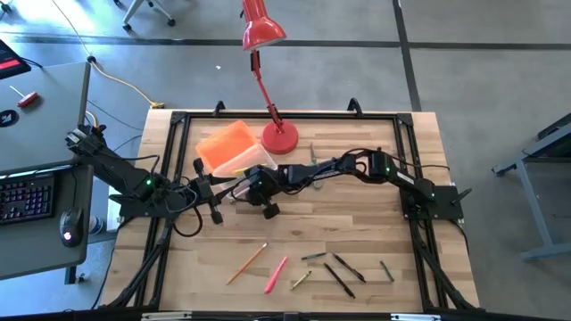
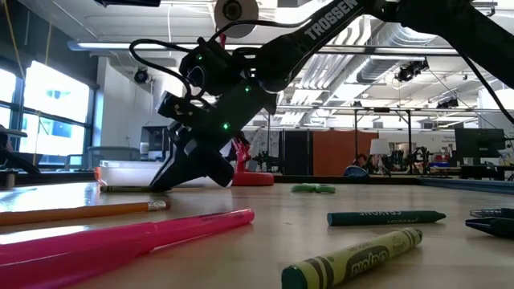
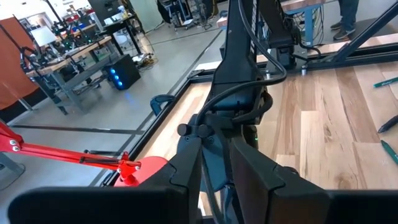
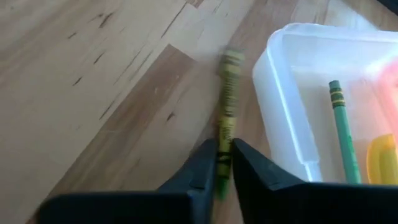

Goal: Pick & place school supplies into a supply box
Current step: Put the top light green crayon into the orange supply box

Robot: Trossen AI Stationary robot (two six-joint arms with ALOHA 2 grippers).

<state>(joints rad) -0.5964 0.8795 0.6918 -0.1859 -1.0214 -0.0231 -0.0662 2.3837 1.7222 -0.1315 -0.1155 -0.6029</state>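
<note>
Surveying from the largest item down: one wooden table (image 1: 375, 223), bearing both my arms; one red desk lamp (image 1: 279, 135) at the far edge, not part of the job.

One supply box (image 4: 281, 106), clear, stands just beside the lamp's base; its orange lid (image 1: 227, 143) lies against its far side.

My left gripper (image 3: 217, 186) waits near the box's other side, fingers spread, nothing between them.

My right gripper (image 4: 224, 163) is at work just short of the box; its fingers are pressed together on the near end of one yellow-green crayon (image 4: 229, 93).

The relation that matters: the crayon's long axis runs straight ahead of my fingers, alongside the box's outer wall and outside it; the opening lies to one side of the crayon, close by. My judgement: a short sideways carry over the rim is needed before letting go.

Count inside the box: one green pencil (image 4: 341, 130), one yellow item (image 4: 382, 158) only partly seen.

Count loose at the near edge: one orange pencil (image 1: 245, 264), one pink marker (image 1: 276, 275), one short yellowish crayon (image 1: 301, 280), two dark pens (image 1: 339, 278), two dark green crayons; also one pair of scissors (image 1: 313, 153) by the lamp.
</note>
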